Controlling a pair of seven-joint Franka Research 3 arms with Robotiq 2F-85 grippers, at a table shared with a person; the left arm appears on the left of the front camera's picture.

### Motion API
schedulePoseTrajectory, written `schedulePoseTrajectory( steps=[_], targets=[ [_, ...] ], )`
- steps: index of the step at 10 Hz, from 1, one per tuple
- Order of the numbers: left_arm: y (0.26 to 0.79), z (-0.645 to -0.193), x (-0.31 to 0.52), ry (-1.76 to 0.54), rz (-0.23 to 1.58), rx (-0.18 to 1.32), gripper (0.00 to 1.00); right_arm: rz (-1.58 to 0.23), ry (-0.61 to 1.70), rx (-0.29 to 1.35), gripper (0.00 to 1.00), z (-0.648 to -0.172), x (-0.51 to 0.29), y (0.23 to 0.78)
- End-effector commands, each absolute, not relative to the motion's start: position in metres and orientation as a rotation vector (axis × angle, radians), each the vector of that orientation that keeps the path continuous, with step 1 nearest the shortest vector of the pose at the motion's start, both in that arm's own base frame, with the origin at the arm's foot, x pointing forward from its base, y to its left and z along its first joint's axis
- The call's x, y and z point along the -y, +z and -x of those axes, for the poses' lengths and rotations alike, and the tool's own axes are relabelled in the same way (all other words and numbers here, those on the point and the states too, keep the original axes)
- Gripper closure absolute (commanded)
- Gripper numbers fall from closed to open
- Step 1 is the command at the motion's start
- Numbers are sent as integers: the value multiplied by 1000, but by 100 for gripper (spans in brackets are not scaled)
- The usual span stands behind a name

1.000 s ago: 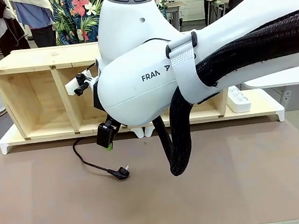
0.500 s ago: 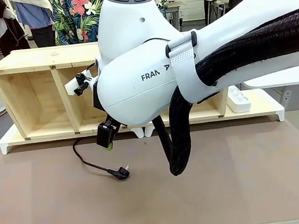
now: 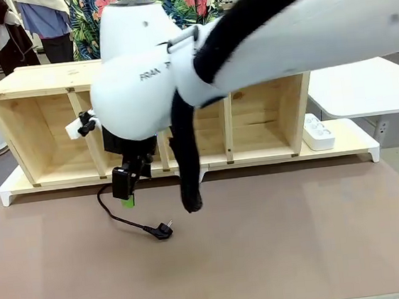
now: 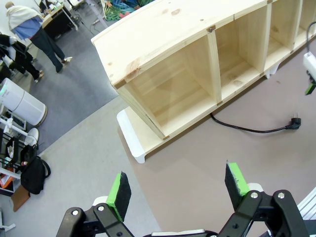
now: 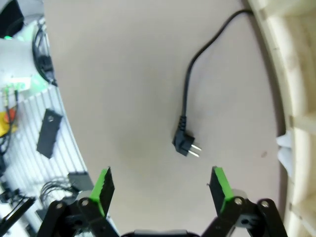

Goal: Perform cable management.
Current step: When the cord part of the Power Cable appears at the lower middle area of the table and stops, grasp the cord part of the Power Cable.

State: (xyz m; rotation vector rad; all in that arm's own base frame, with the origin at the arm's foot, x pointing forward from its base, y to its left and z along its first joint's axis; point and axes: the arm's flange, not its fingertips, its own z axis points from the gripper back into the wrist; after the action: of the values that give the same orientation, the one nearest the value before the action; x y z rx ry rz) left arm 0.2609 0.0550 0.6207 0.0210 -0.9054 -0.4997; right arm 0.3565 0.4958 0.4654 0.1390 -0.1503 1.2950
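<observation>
Cable loose on table, plug near spread right jaws, left jaws spread too

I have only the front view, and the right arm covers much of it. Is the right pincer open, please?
Observer: Yes, the right pincer is open, its green pads wide apart.
Operator: The pincer hides the cable's far end. Where does it go?
Observer: The cable reaches the foot of the wooden shelf, below a divider.
Operator: And the left pincer?
Observer: The left pincer is open too, holding nothing.
</observation>
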Motion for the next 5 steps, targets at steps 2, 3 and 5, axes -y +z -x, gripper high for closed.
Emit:
schedulePoseTrajectory(
  steps=[2, 3, 5],
  targets=[
    [621, -264, -54, -481, -20, 917, 0, -148, 1372, 53, 0, -372, -522, 453],
    [621, -264, -54, -481, -20, 917, 0, -135, 1378, 39, 0, -375, -526, 443],
    [621, -264, -54, -481, -20, 917, 0, -86, 1377, 26, 0, -380, -532, 418]
  ],
)
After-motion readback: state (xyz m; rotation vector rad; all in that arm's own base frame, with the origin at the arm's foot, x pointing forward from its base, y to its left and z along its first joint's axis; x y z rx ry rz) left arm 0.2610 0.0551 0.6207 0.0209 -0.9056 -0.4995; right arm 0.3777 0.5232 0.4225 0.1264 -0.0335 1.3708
